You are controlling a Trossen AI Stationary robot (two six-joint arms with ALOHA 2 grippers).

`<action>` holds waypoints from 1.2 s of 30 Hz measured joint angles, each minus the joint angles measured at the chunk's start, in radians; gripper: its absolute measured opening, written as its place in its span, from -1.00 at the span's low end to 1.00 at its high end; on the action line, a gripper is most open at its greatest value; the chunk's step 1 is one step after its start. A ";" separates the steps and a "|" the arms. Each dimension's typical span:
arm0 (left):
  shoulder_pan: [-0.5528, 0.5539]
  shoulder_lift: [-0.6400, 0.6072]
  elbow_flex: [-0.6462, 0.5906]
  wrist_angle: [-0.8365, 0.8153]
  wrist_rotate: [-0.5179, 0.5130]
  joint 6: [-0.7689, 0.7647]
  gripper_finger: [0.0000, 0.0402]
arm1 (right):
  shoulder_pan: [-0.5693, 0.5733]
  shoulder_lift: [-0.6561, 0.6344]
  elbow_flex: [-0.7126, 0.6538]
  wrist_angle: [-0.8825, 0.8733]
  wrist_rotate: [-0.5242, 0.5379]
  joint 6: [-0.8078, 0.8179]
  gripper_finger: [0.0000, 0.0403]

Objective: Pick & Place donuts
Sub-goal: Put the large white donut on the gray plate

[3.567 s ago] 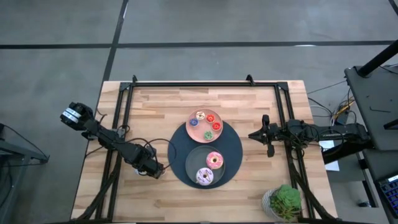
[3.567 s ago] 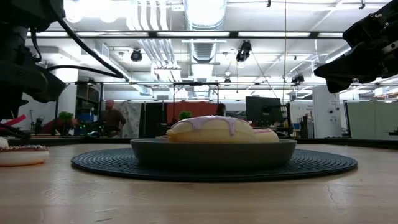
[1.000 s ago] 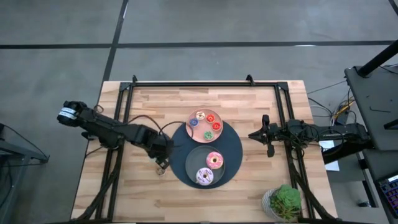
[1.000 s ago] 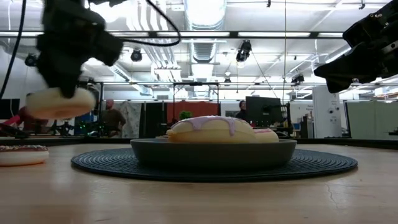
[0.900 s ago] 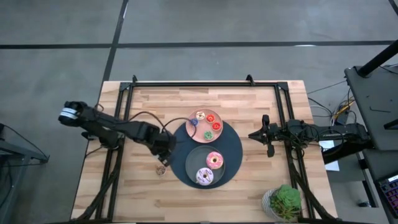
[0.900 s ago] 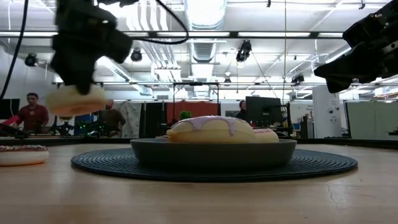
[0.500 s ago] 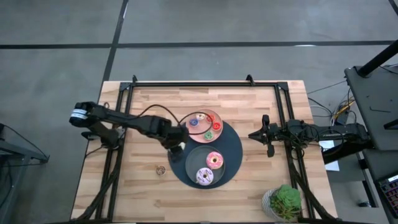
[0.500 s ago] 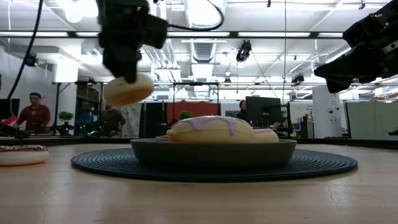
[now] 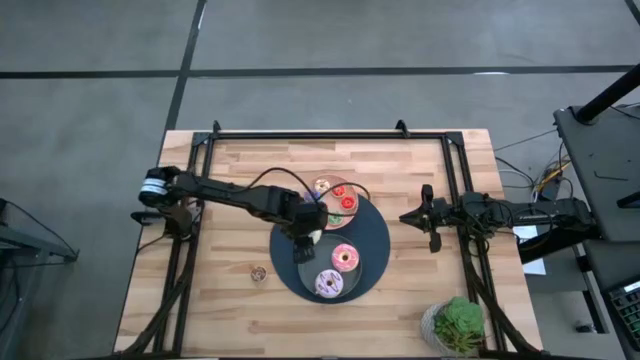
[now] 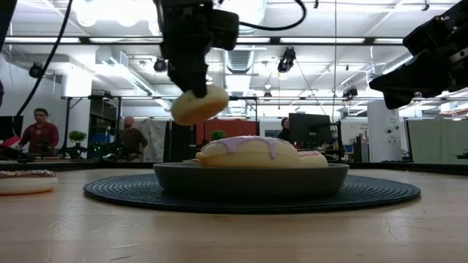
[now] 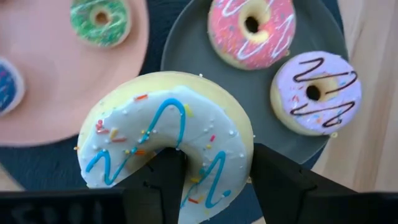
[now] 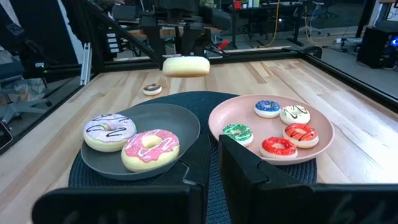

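Observation:
My left gripper (image 9: 303,243) is shut on the white sprinkled donut (image 11: 165,134), which hangs in the air over the left rim of the dark grey plate (image 9: 306,262). The pink donut (image 9: 344,257) and the lilac donut (image 9: 329,285) lie flat on that plate. Several tiny donuts lie on the pink plate (image 9: 318,208) just beyond it. A tiny tan donut (image 9: 258,272) lies on the wood left of the round dark mat (image 9: 378,235). My right gripper (image 9: 405,216) waits shut at the table's right side. My left gripper pinches one side of the white donut's ring (image 11: 217,155), with one finger (image 11: 163,177) at the hole and the other (image 11: 273,177) outside the rim. The fingers come from above, slanting down. The donut (image 10: 199,104) hangs tilted below them, clear of plate and mat.
Black frame rails (image 9: 330,133) run along the table's far, left and right sides. A potted plant (image 9: 458,325) stands at the near right corner. People stand in the room behind the table in the low view.
My left gripper has carried the white donut toward the table's right edge, from over the bare wood left of the mat to over the grey plate's left rim, rising a little and rolling about its own axis. The donut stays held and now hangs more tilted.

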 joint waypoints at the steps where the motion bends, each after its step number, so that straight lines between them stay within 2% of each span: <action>1: 0.000 0.015 0.015 -0.002 0.005 0.010 -0.27 | 0.000 0.000 0.000 0.000 0.000 0.000 -0.86; 13: -0.014 0.142 0.157 -0.001 0.048 0.062 -0.27 | 0.000 0.000 0.000 0.000 0.000 0.000 -0.86; 25: -0.067 0.141 0.149 -0.004 0.047 -0.003 -0.27 | 0.000 0.000 0.000 0.000 0.000 0.000 -0.86; 36: -0.094 0.141 0.070 0.054 0.045 -0.084 -0.27 | 0.000 0.000 0.000 0.000 0.000 0.000 -0.86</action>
